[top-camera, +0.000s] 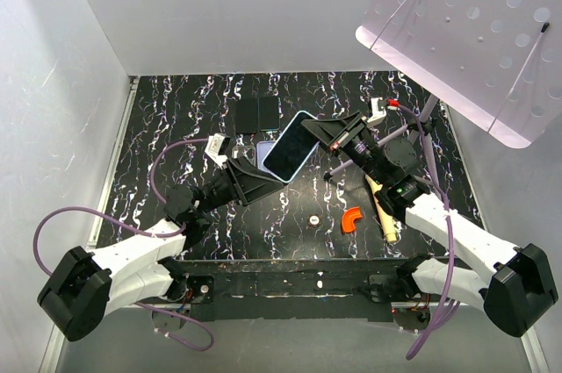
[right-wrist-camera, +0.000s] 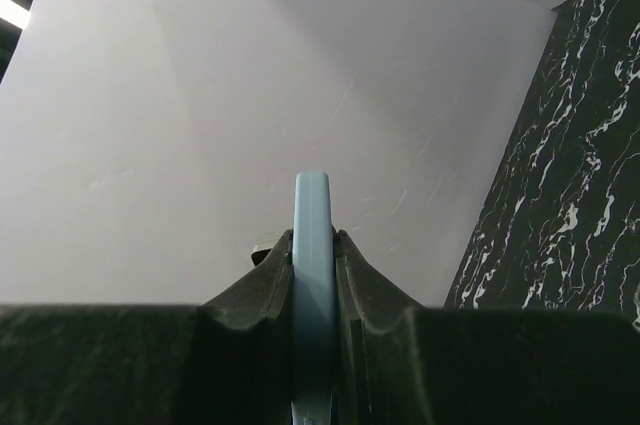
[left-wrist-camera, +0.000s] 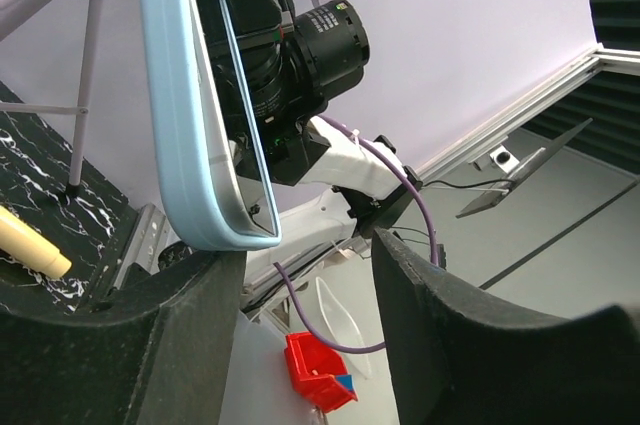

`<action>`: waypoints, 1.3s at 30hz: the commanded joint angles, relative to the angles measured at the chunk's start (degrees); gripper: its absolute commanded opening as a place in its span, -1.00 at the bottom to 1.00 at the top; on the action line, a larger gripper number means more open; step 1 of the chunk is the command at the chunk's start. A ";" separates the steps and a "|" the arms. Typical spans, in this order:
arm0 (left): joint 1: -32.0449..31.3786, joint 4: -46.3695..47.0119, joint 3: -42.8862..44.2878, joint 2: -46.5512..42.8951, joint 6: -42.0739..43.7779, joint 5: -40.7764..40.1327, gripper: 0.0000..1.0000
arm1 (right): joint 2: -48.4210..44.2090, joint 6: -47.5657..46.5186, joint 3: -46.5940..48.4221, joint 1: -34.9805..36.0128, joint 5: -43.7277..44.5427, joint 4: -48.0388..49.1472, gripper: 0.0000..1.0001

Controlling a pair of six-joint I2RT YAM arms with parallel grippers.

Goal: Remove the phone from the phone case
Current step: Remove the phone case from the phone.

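Pinching phone case (right-wrist-camera: 311,200) rim in right end effector (right-wrist-camera: 312,241), bracing it | poising spread left end effector (left-wrist-camera: 305,250) for freeing phone (top-camera: 288,150)

You get bright, diffuse light; white walls (top-camera: 219,4) wash out, the desk (top-camera: 176,101) reads dark, and wrist views blur up close.

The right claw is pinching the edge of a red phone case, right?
Not quite. The phone case is light blue, not red; the right wrist view shows it. The right gripper is indeed pinching its edge.
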 commanded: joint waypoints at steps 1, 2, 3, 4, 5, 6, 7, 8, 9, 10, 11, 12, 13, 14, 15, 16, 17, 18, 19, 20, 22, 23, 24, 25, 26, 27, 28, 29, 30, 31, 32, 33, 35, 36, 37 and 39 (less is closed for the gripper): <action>-0.31 -1.75 2.21 -1.81 0.26 -1.52 0.01 | -1.52 -1.02 3.63 -0.12 0.21 4.00 -0.97; -0.31 -2.28 2.29 -1.99 0.52 -1.35 0.00 | -1.43 -1.19 3.72 -0.12 0.03 3.82 -0.97; -0.31 -3.24 2.47 -2.34 0.96 -1.26 0.01 | -1.34 -1.54 4.24 -0.03 -0.23 3.38 -0.97; -0.22 -4.64 2.99 -2.69 1.40 -0.99 -0.01 | -1.34 -1.89 4.68 -0.03 -0.58 2.42 -0.97; -0.31 -6.48 3.43 -2.87 1.93 -1.08 -0.06 | -1.43 -2.24 5.38 -0.03 -0.85 1.11 -0.97; -0.31 -9.37 3.70 -3.48 2.19 -1.51 -0.13 | -1.51 -3.12 6.08 -0.03 -1.20 -0.47 -0.97; -0.31 -10.97 3.96 -3.66 2.72 -2.13 -0.20 | -1.69 -3.47 6.44 -0.03 -1.46 -1.10 -0.97; -0.31 -11.94 4.23 -3.75 3.42 -2.48 -0.26 | -1.69 -3.65 6.35 0.05 -1.55 -1.02 -0.97; -0.31 -11.51 4.32 -3.57 3.43 -3.01 -0.35 | -1.78 -3.65 6.00 0.06 -1.56 -0.93 -0.97; -0.31 -11.51 4.40 -3.40 3.17 -3.36 -0.42 | -2.04 -3.57 5.74 -0.03 -1.29 -1.01 -0.97; -0.31 -11.77 4.67 -3.05 2.73 -3.71 -0.48 | -2.22 -3.65 5.39 0.05 -1.12 -1.45 -0.97; -0.22 -12.03 5.02 -2.61 2.72 -3.89 -0.52 | -2.39 -3.57 5.21 0.06 -1.20 -2.06 -0.97; -0.22 -12.47 5.37 -2.26 2.72 -4.15 -0.57 | -2.48 -3.65 5.12 0.06 -1.55 -2.50 -0.97; -0.31 -12.91 5.72 -1.73 2.72 -4.16 -0.61 | -2.48 -3.57 5.04 0.14 -2.34 -2.86 -0.97; -0.31 -12.92 5.72 -1.38 2.55 -4.16 -0.67 | -2.48 -3.57 4.95 0.14 -3.04 -3.30 -0.97; -0.31 -11.87 5.64 -0.85 2.20 -4.24 -0.75 | -2.74 -4.00 4.69 0.23 -3.66 -4.17 -0.97; -0.22 -11.60 5.55 -0.67 1.85 -4.50 -0.77 | -3.18 -4.44 4.77 0.23 -4.19 -5.48 -0.97; -0.22 -11.42 5.46 -0.67 1.67 -4.68 -0.80 | -3.79 -6.10 4.94 0.23 -4.71 -7.32 -0.97; -0.31 -11.51 5.46 -0.67 1.67 -4.68 -0.86 | -4.50 -7.51 5.47 0.23 -5.24 -10.04 -0.97; -0.31 -11.94 5.63 -0.67 2.11 -4.42 -0.94 | -5.20 -9.17 6.17 0.23 -5.86 -13.55 -0.97; -0.22 -13.35 5.99 -0.93 3.33 -3.37 -1.00 | -6.34 -13.04 8.19 0.06 -8.75 -19.96 -0.97; -0.05 -13.88 6.25 -1.28 4.30 -2.67 -1.00 | -6.78 -15.49 9.50 0.06 -9.98 -23.48 -0.97; -0.13 -15.01 6.51 -1.63 5.26 -1.62 -1.00 | -6.88 -17.69 11.87 0.06 -11.30 -29.52 -0.97; 0.13 -16.07 6.86 -2.25 6.40 -0.30 -1.00 | -6.88 -19.98 13.72 -0.12 -12.79 -34.28 -0.92; 0.13 -17.21 7.13 -2.69 7.29 0.84 -1.00 | -6.79 -22.09 15.21 -0.38 -14.11 -38.07 -0.85; 0.30 -18.09 7.39 -3.04 8.25 1.98 -1.00 | -6.53 -23.33 16.71 -0.82 -15.95 -42.19 -0.76; 0.48 -18.71 7.65 -3.39 8.87 3.39 -1.00 | -6.26 -24.47 17.68 -1.17 -17.62 -44.58 -0.68; 0.74 -18.89 7.92 -3.57 9.49 4.53 -1.00 | -5.83 -25.01 18.47 -1.87 -20.34 -46.61 -0.66; 1.01 -18.72 7.92 -3.66 9.75 5.68 -1.00 | -5.30 -25.27 18.83 -2.49 -23.15 -47.59 -0.63; 1.18 -18.63 8.01 -3.83 9.76 6.38 -1.00 | -4.77 -25.36 19.09 -3.19 -25.79 -47.86 -0.59; 1.44 -18.19 8.18 -3.75 9.41 7.17 -1.00 | -4.33 -25.45 19.36 -3.63 -28.34 -48.12 -0.56; 1.62 -17.84 8.36 -3.66 9.14 7.96 -1.00 | -3.81 -25.62 19.45 -4.07 -30.19 -48.12 -0.53; 2.06 -17.49 8.62 -3.48 8.53 9.02 -1.00 | -3.54 -25.98 19.45 -4.95 -33.27 -48.04 -0.47; 2.06 -17.14 8.71 -3.22 8.26 9.46 -1.00 | -3.36 -26.24 19.54 -5.13 -34.15 -47.86 -0.42; 2.24 -16.79 8.80 -3.13 8.00 9.90 -1.00 | -3.19 -26.68 19.71 -5.48 -35.12 -47.86 -0.39; 2.24 -16.61 9.06 -2.87 7.91 10.78 -1.00 | -3.27 -27.21 19.98 -6.09 -35.83 -47.95 -0.32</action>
